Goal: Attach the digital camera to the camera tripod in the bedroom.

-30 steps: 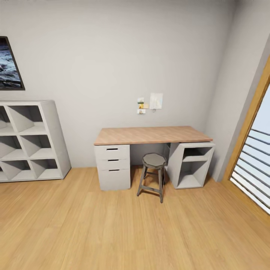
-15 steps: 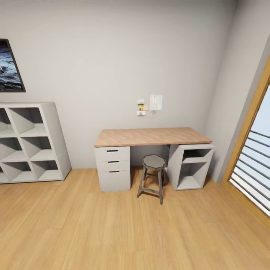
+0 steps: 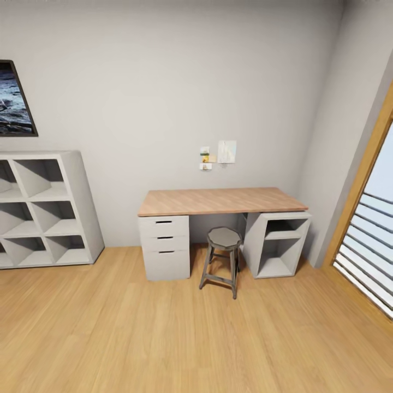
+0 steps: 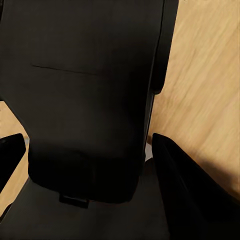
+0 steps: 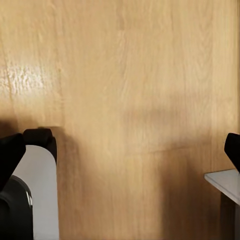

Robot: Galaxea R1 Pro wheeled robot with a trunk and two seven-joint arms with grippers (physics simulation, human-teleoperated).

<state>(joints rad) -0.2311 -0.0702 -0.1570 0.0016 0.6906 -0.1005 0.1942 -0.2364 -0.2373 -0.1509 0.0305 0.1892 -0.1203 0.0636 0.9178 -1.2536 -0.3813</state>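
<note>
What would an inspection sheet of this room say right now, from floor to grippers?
Surface: light wood plank floor; wooden desk top, nothing seen on it.
Job's things: camera and tripod, nothing seen.
Clutter: grey stool in front of the desk; notes pinned on the wall.
Grippers: left gripper open over a black body; right gripper open above the floor.
Cables: nothing seen.
Surroundings: white cube shelving, framed dark picture, window.

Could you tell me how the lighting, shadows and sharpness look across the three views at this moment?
Head view: soft, even light, a faint shadow under the stool, and straight edges bowing toward the corners as with a wide lens. Left wrist view: a dark, featureless black body blocks most of the floor. Right wrist view: a glossy glare patch on the planks and a broad soft shadow lower down.
</note>
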